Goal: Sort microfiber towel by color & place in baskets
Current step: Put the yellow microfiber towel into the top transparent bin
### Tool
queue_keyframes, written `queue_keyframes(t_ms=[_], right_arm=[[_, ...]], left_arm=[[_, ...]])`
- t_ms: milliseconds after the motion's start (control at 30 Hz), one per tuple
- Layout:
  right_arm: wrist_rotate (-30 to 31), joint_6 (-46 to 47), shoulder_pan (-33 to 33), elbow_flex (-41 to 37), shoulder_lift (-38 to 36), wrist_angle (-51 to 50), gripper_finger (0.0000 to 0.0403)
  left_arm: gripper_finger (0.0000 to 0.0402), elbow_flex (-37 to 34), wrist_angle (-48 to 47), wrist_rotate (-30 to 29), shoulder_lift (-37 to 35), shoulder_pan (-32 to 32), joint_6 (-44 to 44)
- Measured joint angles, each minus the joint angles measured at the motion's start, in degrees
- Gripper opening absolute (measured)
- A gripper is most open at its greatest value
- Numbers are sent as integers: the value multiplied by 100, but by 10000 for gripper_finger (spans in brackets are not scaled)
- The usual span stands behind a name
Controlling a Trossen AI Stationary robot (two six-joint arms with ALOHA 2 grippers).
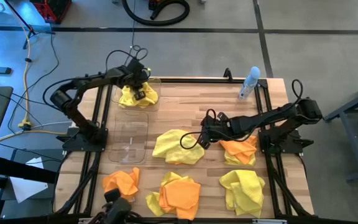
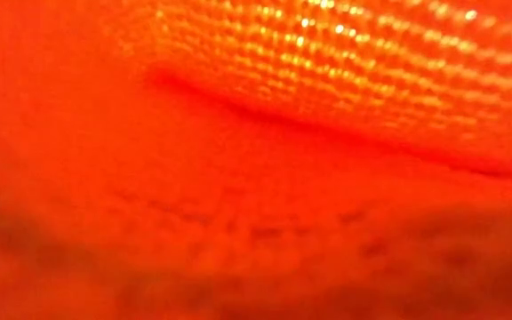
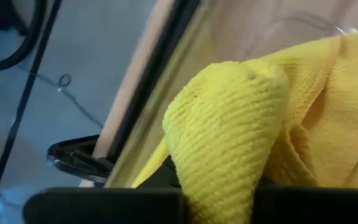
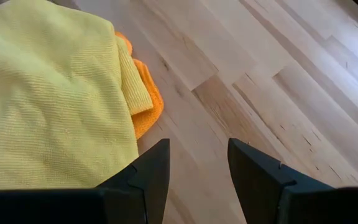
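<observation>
Left gripper (image 1: pixel 139 93) is pinched on a bright yellow microfiber towel (image 1: pixel 135 96) inside the far clear plastic basket (image 1: pixel 155 83), while the right gripper (image 4: pixel 196 163) hangs with its fingers parted over the bare wooden worktop (image 4: pixel 272 93), just beside a loose yellow towel (image 1: pixel 178 145) lying mid-worktop.

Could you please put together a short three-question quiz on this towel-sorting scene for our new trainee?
1. True or false: the right gripper is shut on an orange towel.
2. Which basket holds a towel: A, the far basket; B, the near basket?
3. What colour is the towel at the left gripper?

Key: 1. False; its fingers stand open over bare table. 2. A. 3. Yellow.
</observation>
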Motion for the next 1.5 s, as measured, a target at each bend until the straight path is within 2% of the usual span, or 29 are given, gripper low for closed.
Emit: queue_keyframes(t_ms=[333,633,1067,1167,1300,1500], right_arm=[[19,-11,-1,0,0,0,157],[17,-13,-1,0,0,-1,157],[21,-13,-1,2,0,-2,157],[22,-13,-1,0,0,-2,157],[26,-13,-1,2,0,0,157],[153,-2,-4,2,0,106,157]], left_arm=[[91,0,-55,-65,-231,0,-476],[153,0,-221,-19,-1037,0,-1049],[161,0,-1034,-11,-1903,-2,-1729],[161,0,-1243,237,-2014,-2,-2063],[161,0,-1490,1093,-1970,-19,-2378],[142,0,-1311,996,-1463,-288,-2836]])
